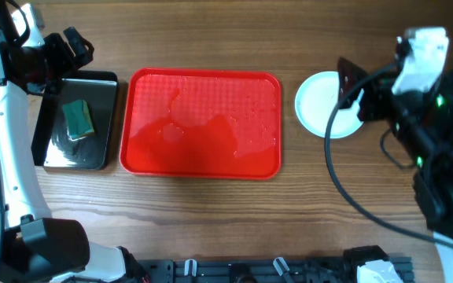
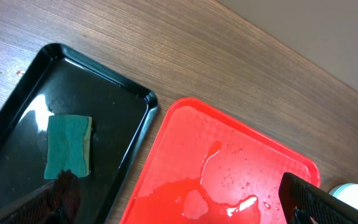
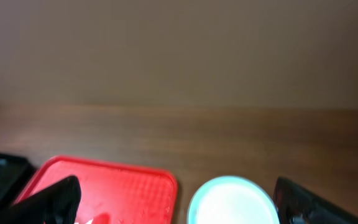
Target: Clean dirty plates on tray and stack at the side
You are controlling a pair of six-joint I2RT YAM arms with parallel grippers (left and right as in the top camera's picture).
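Wooden table (image 1: 211,228): your tray (image 1: 203,118) is lying bare and wet mid-frame; plates (image 1: 317,106) are sitting just right of it, beneath your right gripper (image 1: 351,88), the nearer one, gaping empty. Left gripper (image 1: 71,51) is hovering upper left, likewise spread, holding nothing.

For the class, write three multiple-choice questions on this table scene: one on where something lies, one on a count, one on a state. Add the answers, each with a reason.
1. Where does the green sponge lie?
A) on the red tray
B) on the plates
C) in the black tray

2. How many plates are on the red tray?
A) none
B) two
C) three

3. The red tray's surface is:
A) dry
B) wet
C) covered by a cloth

Answers:
1 C, the sponge rests inside the black tray.
2 A, the red tray is bare and the plates sit beside it.
3 B, water pools glisten on it.
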